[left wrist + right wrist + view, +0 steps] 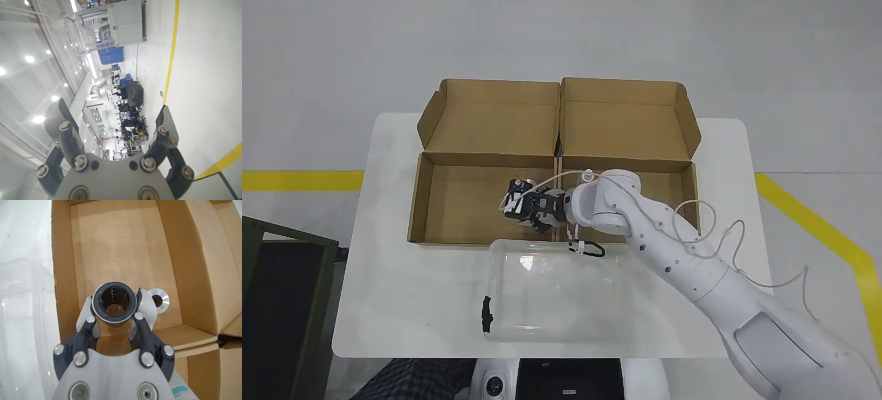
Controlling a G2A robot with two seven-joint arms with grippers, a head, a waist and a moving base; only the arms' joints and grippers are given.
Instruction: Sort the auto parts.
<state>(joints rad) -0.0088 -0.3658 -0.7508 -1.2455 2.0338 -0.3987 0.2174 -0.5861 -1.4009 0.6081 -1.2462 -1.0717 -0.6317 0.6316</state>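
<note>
Pinching the bearing [113, 295] by its sides with the right jaws shut tight, bore end-on, well above the cardboard box [121, 247] floor, a shiny flanged bushing [164, 299] lying there. Guessing a drop spot for like parts. Meanwhile left jaws spread wide, empty, parked clear.

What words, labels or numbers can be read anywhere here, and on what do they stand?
Nothing reads clearly.
White packet, teal print: too blurred.
Blue cabinets, white marks: too small.
Floor sign: too small.
Cardboard boxes, metal sleeve in the right tool: no print.
</note>
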